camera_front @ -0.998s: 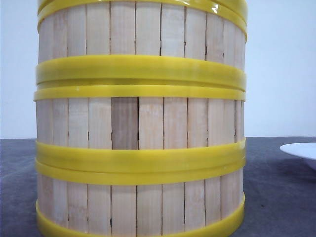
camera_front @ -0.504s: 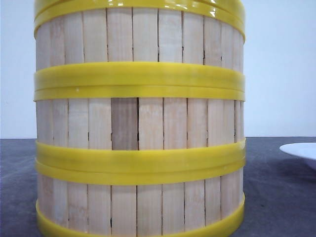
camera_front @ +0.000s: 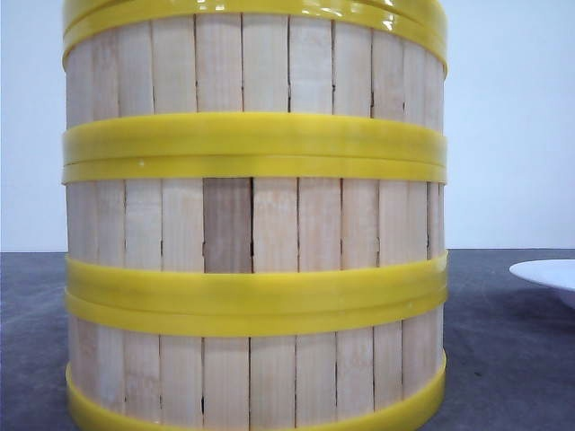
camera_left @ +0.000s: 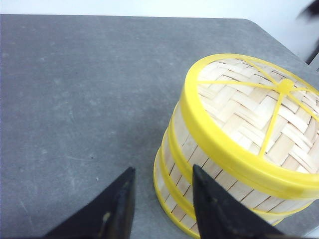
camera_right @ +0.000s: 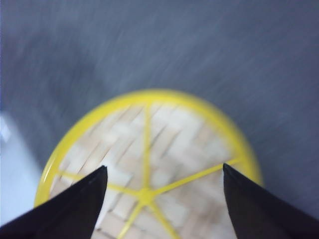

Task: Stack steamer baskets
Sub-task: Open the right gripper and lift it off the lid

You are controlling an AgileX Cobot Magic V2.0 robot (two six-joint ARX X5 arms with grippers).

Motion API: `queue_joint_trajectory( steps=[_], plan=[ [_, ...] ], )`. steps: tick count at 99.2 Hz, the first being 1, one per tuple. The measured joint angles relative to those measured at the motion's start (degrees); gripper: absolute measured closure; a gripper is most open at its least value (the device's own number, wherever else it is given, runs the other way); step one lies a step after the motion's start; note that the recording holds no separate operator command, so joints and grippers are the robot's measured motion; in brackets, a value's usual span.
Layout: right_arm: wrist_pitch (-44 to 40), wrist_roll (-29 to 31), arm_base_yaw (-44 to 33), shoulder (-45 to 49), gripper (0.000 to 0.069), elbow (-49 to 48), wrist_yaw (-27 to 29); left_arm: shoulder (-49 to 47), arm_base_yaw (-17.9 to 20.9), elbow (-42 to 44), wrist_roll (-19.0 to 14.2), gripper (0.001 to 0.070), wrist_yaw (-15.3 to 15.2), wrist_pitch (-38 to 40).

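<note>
The table [camera_front: 503,359] is a dark grey, faintly mottled surface that runs back to a pale wall. No brand, label or writing can be read on anything in view.

The steamer baskets [camera_front: 254,224] stand on it as one stack, close in front of the front camera and filling most of that view. Three tiers of pale vertical slats show there, parted by double yellow rims that sit flush on one another; one slat in the middle tier is darker than its neighbours. The stack stands upright and its walls line up. From the left wrist view the top of the stack shows as a woven bamboo face crossed by thin yellow spokes that meet at a hub, ringed by a thick yellow rim.

The left claw [camera_left: 162,201] hangs up high near the stack, clear of its wall, with its two dark fingers parted and nothing between them.

The right claw [camera_right: 164,199] hovers above the woven top, its fingers spread wide and empty; that view is blurred.

A white plate [camera_front: 548,277] lies on the table to the right, apart from the stack, cut by the picture's edge.
</note>
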Motion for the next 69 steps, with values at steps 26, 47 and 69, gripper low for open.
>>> queue_joint_trajectory(
  steps=[26, 47, 69],
  plan=[
    [-1.8, 0.0, 0.0, -10.4, 0.0238, 2.8, 14.9, 0.0, 0.0, 0.0, 0.0, 0.0509, 0.0, 0.1],
    [-6.6, 0.8, 0.0, -16.8, 0.0238, 1.0, 20.7, 0.0, 0.0, 0.0, 0.0, 0.0509, 0.0, 0.5],
    [-6.8, 4.2, 0.0, -26.9, 0.0238, -12.4, 20.7, 0.0, 0.0, 0.0, 0.0, 0.0509, 0.0, 1.3]
  ],
)
